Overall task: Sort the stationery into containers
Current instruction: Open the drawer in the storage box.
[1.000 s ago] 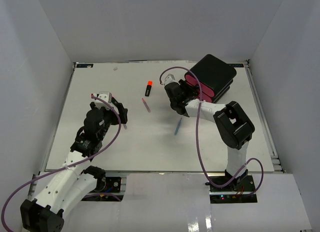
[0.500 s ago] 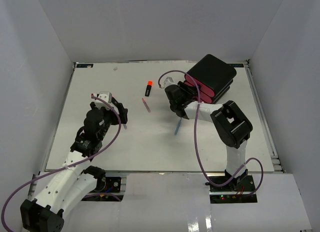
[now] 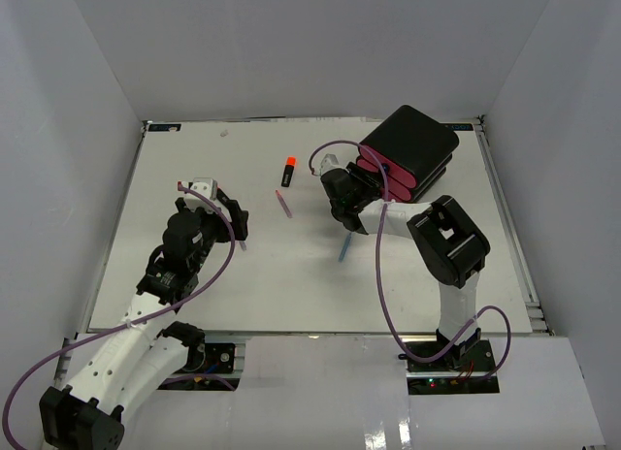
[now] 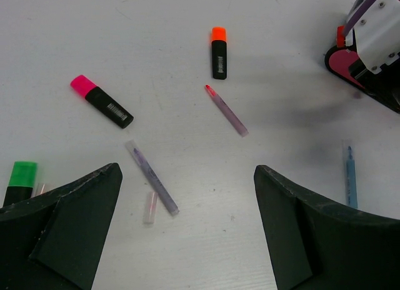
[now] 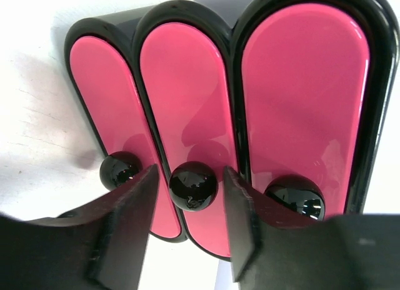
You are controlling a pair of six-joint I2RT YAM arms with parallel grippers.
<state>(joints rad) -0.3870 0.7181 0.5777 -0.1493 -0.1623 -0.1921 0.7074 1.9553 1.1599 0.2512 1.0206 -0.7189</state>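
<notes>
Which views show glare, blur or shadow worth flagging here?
Right wrist: glossy pink drawer fronts carry sheen and dim reflections, foreground fingers look soft. Left wrist: sharp and even, with a faint grey shadow on the table near the blue pen. Top external: flat light, the orange-capped highlighter only a speck.

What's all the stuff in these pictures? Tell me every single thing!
orange-capped highlighter: one, black body, mid-table.
pink-capped highlighter: one, black body, ahead of the left gripper.
green-capped highlighter: one, black body, partly behind a left gripper finger.
purple pen: one, pale purple, under the left gripper.
pink pen: one, red-tipped, near the orange-capped highlighter.
blue pen: one, pale blue, mid-table.
small pink piece: one, clear pink, beside the purple pen.
drawer box: one, black with three pink fronts, table's far right.
knobs: three, black, one per front.
table: one, white.
left gripper: one, black, open.
right gripper: one, black, open around the middle knob.
</notes>
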